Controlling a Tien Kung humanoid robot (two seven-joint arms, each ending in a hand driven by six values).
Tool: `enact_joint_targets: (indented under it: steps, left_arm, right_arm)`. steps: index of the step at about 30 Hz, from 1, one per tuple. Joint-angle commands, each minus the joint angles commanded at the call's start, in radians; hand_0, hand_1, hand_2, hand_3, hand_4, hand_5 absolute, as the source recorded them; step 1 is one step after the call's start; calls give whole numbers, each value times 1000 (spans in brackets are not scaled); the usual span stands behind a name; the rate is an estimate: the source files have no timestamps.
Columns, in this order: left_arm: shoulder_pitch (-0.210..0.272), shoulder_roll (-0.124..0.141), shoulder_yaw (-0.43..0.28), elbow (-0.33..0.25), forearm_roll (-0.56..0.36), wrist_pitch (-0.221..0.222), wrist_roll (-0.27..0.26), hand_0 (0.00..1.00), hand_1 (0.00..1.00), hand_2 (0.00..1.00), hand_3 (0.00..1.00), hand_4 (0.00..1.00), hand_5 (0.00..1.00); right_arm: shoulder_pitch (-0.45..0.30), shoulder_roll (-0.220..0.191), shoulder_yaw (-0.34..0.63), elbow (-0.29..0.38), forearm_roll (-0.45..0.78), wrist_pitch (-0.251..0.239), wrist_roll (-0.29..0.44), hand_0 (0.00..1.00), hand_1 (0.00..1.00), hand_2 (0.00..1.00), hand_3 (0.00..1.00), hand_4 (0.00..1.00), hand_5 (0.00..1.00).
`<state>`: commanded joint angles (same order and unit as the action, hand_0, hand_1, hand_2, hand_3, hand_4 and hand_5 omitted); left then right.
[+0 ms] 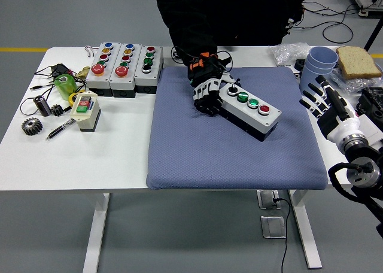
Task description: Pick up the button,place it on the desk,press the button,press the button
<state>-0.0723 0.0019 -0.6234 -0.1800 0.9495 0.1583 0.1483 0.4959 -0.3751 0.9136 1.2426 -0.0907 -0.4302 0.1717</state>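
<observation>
A person's gloved hand (206, 87) grips the button box (248, 108) at its 10 o'clock end; right robot hand (320, 99) open, fingers spread

A white table (72, 156) was covered left of the right hand (328, 102) by a blue mat (233, 153); control boxes (124, 60) and gears (31, 126) were laid farther left.

Right hand (321, 99) open, fingers spread
</observation>
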Motion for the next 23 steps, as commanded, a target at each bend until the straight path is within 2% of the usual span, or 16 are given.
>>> enact_joint_targets:
  steps: [23]
  left_arm:
    - [8, -1, -11, 0, 16, -2, 3, 621, 656, 675, 592, 334, 645]
  right_arm:
    - [2, 9, -7, -1, 12, -8, 10, 710, 642, 699, 651, 758, 359]
